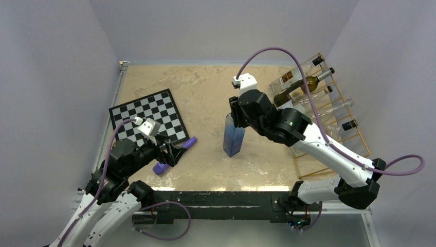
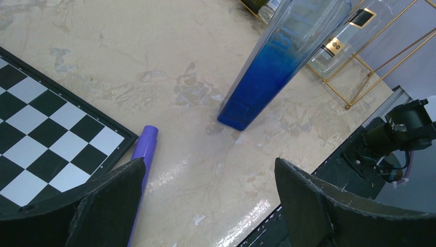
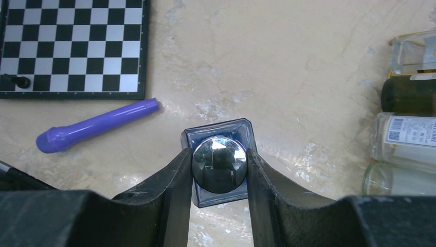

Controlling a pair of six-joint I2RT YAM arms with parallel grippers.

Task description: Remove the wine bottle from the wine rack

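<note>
- The table (image 1: 205, 92) is a beige, marble-patterned slab, glossy in places; pale grey walls (image 1: 51, 77) close in on three sides; a black rail (image 1: 221, 198) runs along the near edge
- The wine bottle (image 1: 234, 138) stands upright on the open middle of the table, off the wine rack (image 1: 360, 135) and apart from it; square-sided glass, deep blue at the base and fading clear upward, with a round mirror-bright cap
- The right gripper (image 3: 219, 159) comes from above, its black fingers clamped on that cap
- The rack is thin gold wire at the right edge by the wall; other bottles (image 1: 308, 82), clear and dark, lie slanted in it
- The left gripper (image 2: 208, 170) hangs with fingers wide apart, holding nothing, over the purple pen
- A checkerboard (image 1: 149, 116) lies flat at the left; a smooth purple pen (image 3: 97, 125) lies just beside its near corner; the table between board and bottle is open
</note>
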